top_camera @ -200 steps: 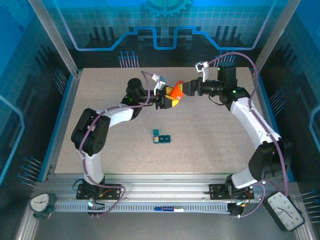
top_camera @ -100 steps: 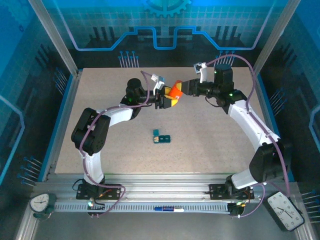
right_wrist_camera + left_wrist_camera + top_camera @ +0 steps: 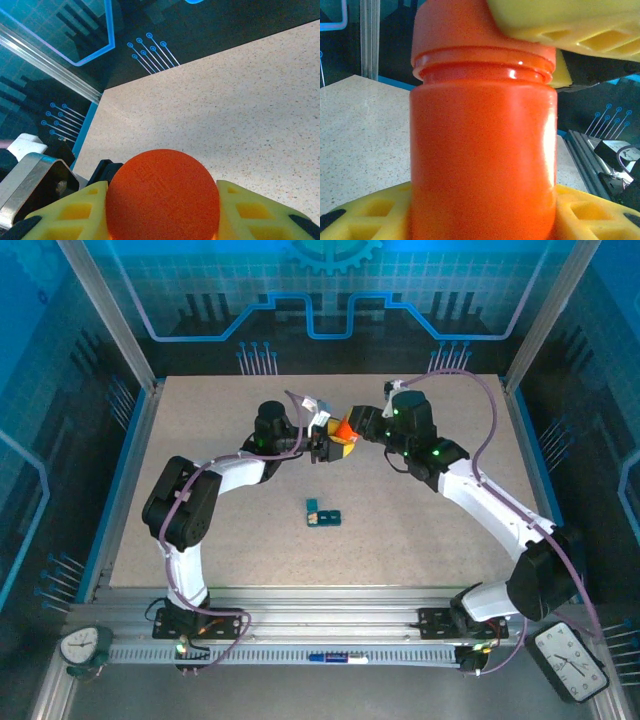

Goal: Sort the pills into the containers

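Note:
An orange bottle (image 3: 343,430) (image 3: 482,150) is held upright above the table's back middle. My left gripper (image 3: 333,445) (image 3: 482,220) is shut on its body, one yellow finger (image 3: 365,215) on each side. My right gripper (image 3: 352,424) (image 3: 162,220) is shut on the bottle's orange cap (image 3: 162,195) (image 3: 455,25), with its yellow fingers (image 3: 265,215) on both sides of it. The dark-teal containers (image 3: 323,513) lie on the table in front of both grippers, apart from them. The pills are out of view.
The speckled table (image 3: 420,530) has raised blue edges on the left (image 3: 128,455) and right (image 3: 530,455). The left arm's elbow (image 3: 180,505) and the right arm's link (image 3: 490,505) flank the containers.
My right arm has swung left and inward over the bottle, and its jaws have closed on the cap. The left gripper still holds the bottle in much the same place.

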`<act>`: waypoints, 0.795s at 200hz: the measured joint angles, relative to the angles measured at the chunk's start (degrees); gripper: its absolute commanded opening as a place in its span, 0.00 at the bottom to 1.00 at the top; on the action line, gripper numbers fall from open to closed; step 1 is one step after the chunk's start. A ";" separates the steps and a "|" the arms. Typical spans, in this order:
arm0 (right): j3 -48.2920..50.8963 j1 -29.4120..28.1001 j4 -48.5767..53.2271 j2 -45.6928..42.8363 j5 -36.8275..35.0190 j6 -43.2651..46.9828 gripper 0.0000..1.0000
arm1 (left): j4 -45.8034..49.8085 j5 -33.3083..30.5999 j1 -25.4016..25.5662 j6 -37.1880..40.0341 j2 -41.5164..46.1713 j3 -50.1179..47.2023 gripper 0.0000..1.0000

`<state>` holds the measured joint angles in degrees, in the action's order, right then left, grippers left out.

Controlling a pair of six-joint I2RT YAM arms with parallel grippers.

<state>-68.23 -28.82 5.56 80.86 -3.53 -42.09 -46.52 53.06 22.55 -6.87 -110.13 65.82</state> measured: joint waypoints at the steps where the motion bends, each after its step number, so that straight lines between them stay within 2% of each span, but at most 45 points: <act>1: 0.00 0.00 -0.02 0.00 -0.04 -0.02 0.30 | 0.00 -0.02 0.00 0.00 0.00 0.00 0.00; 18: 0.00 0.13 -0.02 0.00 -0.07 -0.17 0.36 | 0.00 -0.31 0.04 0.00 0.00 0.00 0.00; 32: 0.00 1.18 0.00 -0.04 1.92 -0.13 0.47 | 0.00 -0.55 0.13 0.00 0.00 0.00 0.00; 58: 0.00 4.59 0.55 -0.42 10.23 1.27 0.75 | -0.35 -0.90 1.03 -0.11 0.02 0.02 0.00; 76: 0.00 7.17 1.03 -1.40 16.85 4.11 0.84 | -0.59 -0.96 1.60 -0.22 0.04 0.02 0.00; 105: 0.00 10.62 1.01 -4.37 25.88 9.64 0.89 | -0.98 -0.92 1.66 -0.28 0.04 0.02 0.00; 125: -0.04 13.09 0.94 -5.77 30.91 14.08 0.90 | -1.38 -0.72 1.62 -0.59 0.04 0.02 0.00; 159: -1.99 18.08 1.46 -2.62 39.41 20.41 0.88 | -1.84 1.07 1.55 -1.86 0.04 0.50 0.00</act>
<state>-70.22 -10.74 7.03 78.24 35.88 -21.67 -48.36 54.13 24.10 -8.73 -110.08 66.32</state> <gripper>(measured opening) 0.890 0.523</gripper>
